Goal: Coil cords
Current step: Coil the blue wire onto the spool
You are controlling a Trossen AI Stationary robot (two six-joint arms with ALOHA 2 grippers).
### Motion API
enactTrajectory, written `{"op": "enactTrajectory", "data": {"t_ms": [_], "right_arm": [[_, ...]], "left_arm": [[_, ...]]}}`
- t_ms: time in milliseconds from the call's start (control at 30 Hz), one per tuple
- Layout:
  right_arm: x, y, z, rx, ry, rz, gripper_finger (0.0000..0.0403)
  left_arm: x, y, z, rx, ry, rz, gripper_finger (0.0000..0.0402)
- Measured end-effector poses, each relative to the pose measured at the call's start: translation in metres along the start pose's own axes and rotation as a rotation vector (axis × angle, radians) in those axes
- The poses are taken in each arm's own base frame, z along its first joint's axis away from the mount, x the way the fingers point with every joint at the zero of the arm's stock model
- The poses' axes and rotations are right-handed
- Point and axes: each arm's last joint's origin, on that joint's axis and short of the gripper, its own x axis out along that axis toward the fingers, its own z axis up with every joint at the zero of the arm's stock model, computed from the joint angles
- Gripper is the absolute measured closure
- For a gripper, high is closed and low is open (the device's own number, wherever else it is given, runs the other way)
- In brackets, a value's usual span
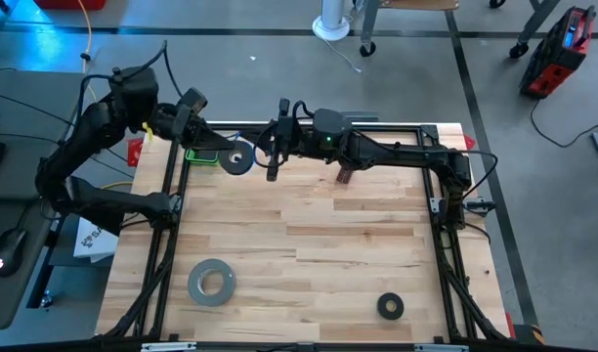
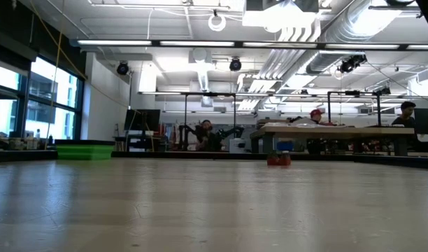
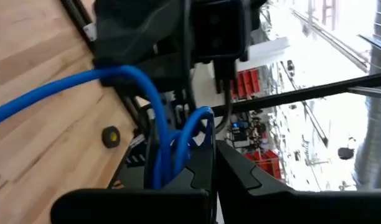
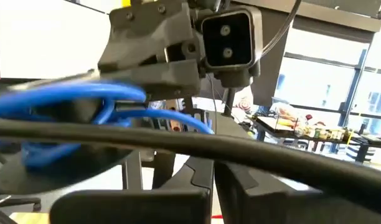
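The thin blue cord [image 3: 154, 106] runs in loops between my two grippers above the table's far left. It also shows in the right wrist view [image 4: 72, 96]. The small black spool [image 1: 238, 157] hangs between them, tilted, with blue cord on it. My left gripper [image 1: 221, 145] is shut on the cord's loops. My right gripper [image 1: 268, 152] comes from the right and is shut beside the spool. Neither gripper shows in the low view. My left gripper pinches several strands of the blue cord [image 3: 167, 163] between its two fingers. The loops stand out beyond the fingertips, slack, clear of the table. My right gripper is shut among the blue cord, with its fingertips clear of the spool. The spool is lifted clear of the table.
A large grey tape roll [image 1: 211, 282] lies near the table's front left. A smaller black ring [image 1: 390, 306] lies front right. A green object [image 1: 203, 154] sits under the left gripper. Black frame rails [image 1: 172, 210] run along the table's sides. People sit far behind the table [image 2: 315, 115].
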Motion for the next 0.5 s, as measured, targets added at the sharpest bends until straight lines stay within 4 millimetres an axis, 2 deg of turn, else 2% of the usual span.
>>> {"op": "enactTrajectory", "data": {"t_ms": [167, 500], "right_arm": [[0.000, -0.006, -0.002, -0.006, 0.008, -0.004, 0.0402], [-0.001, -0.018, -0.010, -0.011, 0.072, 0.002, 0.0402]], "left_arm": [[-0.004, 0.007, -0.007, 0.010, 0.032, 0.069, 0.0401], [-0.012, 0.016, -0.015, 0.149, 0.030, 0.194, 0.0401]]}}
